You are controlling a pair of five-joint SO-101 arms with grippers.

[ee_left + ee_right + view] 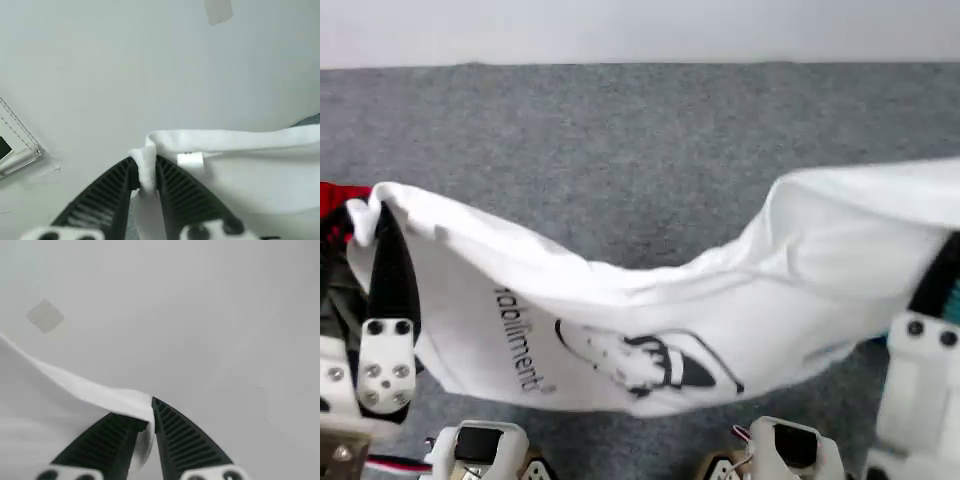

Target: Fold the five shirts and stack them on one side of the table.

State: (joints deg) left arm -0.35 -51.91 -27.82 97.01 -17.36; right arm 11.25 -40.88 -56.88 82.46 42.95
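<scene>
The left gripper (145,175) and right gripper (149,415) are each pinching an edge of the white printed T-shirt (620,330), which is sagging limp and light between them; probably corner holds.

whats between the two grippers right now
The white shirt sags from the left gripper to the right gripper, above the grey table, in the high view.

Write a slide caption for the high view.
Left claw and right claw hold a white shirt stretched between them, sagging over the grey table.
</scene>
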